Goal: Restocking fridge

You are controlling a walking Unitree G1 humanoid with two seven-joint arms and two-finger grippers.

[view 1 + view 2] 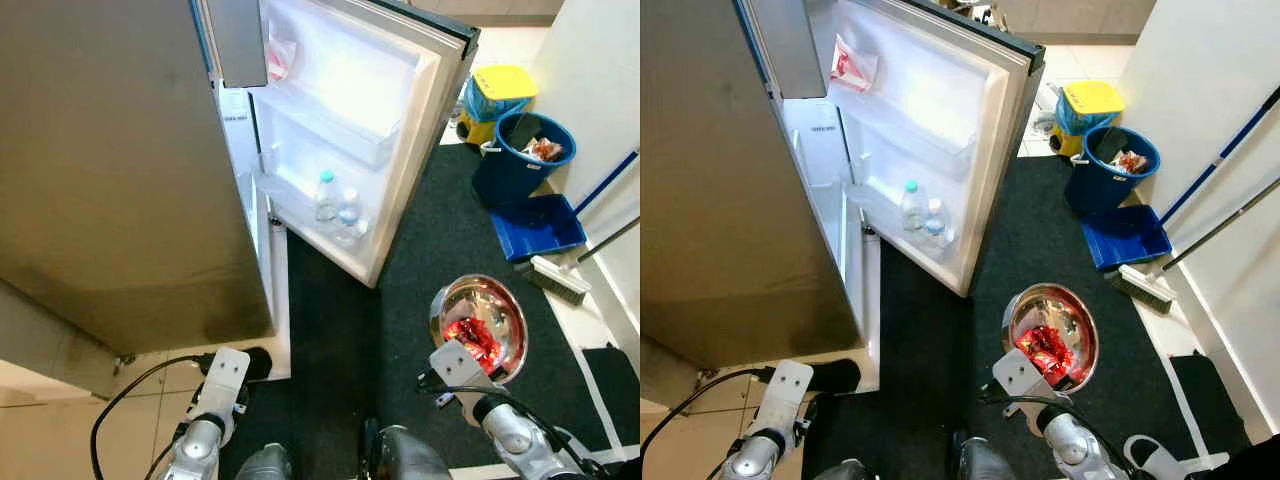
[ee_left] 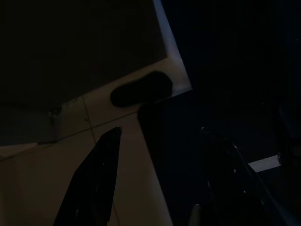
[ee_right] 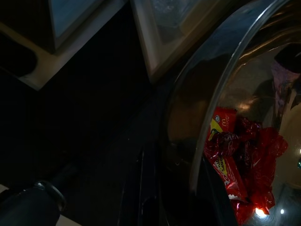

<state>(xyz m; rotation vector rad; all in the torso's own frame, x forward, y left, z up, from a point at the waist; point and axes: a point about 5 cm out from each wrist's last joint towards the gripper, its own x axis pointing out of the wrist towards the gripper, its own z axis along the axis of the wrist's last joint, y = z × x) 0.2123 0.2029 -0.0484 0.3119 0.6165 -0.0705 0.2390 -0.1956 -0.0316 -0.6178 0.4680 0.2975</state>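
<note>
The tall white fridge with its door swung open [image 1: 340, 110] occupies the upper centre of the frame. Two clear plastic water bottles [image 1: 337, 208] stand side by side in the lower door shelf, and a red-and-white packet [image 1: 852, 65] sits in the top door compartment. The round polished steel bowl [image 1: 505, 300] is at lower right, over the dark carpet [image 1: 430, 230], held at its near rim by the right hand [image 3: 197, 188], whose fingers pinch that rim. Inside the bowl lie crinkled red snack wrappers [image 1: 1048, 352]. The left hand [image 2: 155, 179] hangs low at lower left over pale tile floor [image 2: 127, 188], its fingers spread apart and empty. At upper right stand a blue round bin [image 1: 523, 155], a yellow-lidded container [image 1: 500, 88] and a blue dustpan [image 1: 538, 226]
</note>
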